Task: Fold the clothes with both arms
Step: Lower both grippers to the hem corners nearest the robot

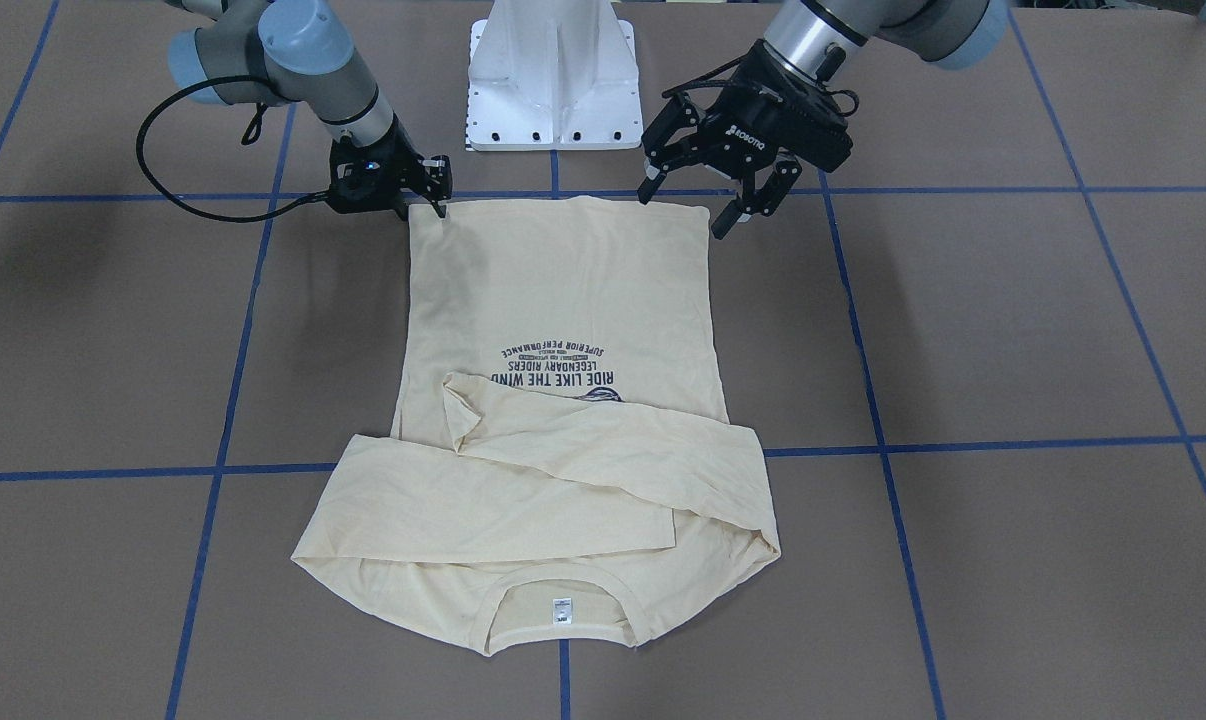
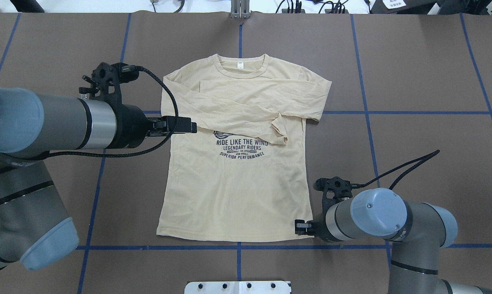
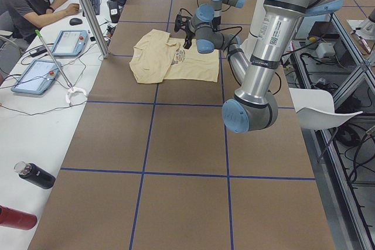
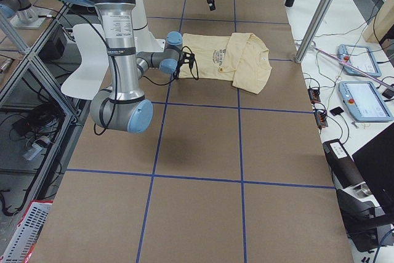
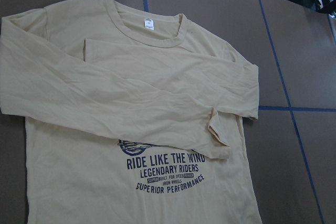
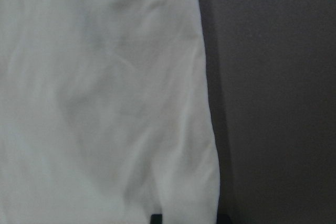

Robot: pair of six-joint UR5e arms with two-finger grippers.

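T-shirt [image 2: 233,192] flat, left gripper [image 1: 685,212] spread wide, empty, raised by hem, right gripper [image 1: 428,200] at hem corner, closure unclear

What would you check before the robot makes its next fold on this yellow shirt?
1. Sleeves folded in across the chest: ok.
2. Lower body of the shirt lying flat on the table: ok.
3. Right gripper down at its hem corner: ok.
4. Right gripper closed on the cloth: cannot tell.
5. Left gripper open: ok, jaws spread wide.
6. Left gripper down at the other hem corner: not ok. The exterior right view shows it hanging well above the table.
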